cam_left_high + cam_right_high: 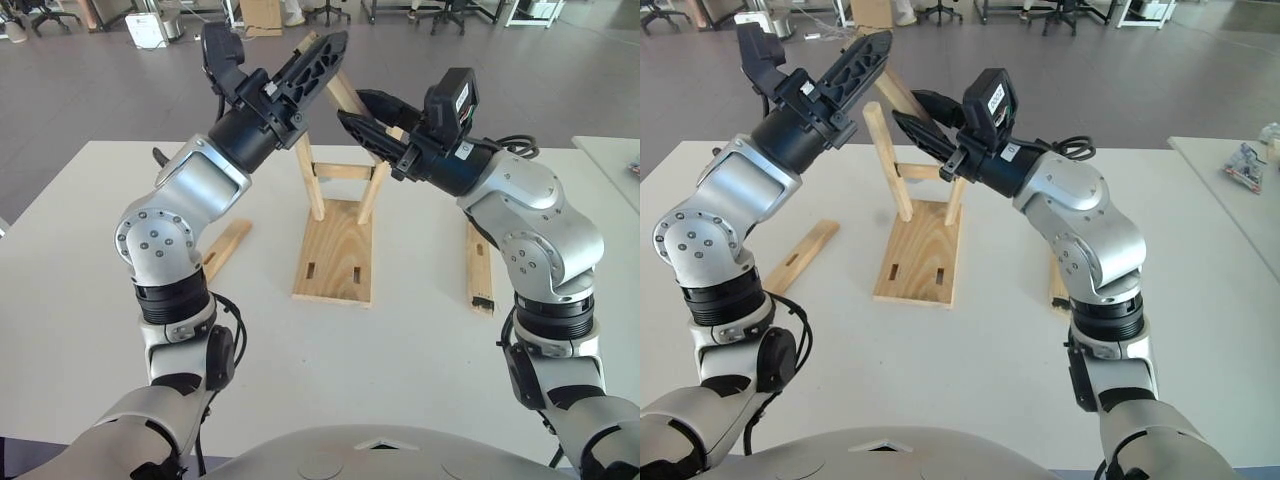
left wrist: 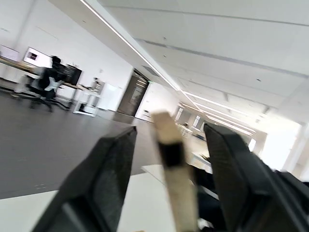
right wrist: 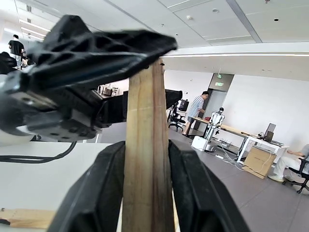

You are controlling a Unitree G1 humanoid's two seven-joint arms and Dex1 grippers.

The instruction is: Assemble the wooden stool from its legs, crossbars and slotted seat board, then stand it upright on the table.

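Observation:
The slotted seat board (image 1: 335, 255) lies flat on the white table (image 1: 80, 260). Two legs (image 1: 310, 180) rise from its far end, joined by a crossbar (image 1: 343, 171). Above them a further wooden leg (image 1: 345, 90) slants up to the left. My right gripper (image 1: 352, 108) is shut on this leg, its fingers (image 3: 99, 193) pressing both sides of the wood (image 3: 147, 159). My left gripper (image 1: 328, 55) is at the leg's upper end. It is open, with the slotted leg (image 2: 174, 164) between its fingers and a gap on each side.
A loose wooden piece (image 1: 225, 250) lies on the table left of the seat board. Another loose piece (image 1: 480, 270) lies to the right, under my right arm. A second table (image 1: 615, 165) stands at the far right. Open floor with office chairs lies beyond the table.

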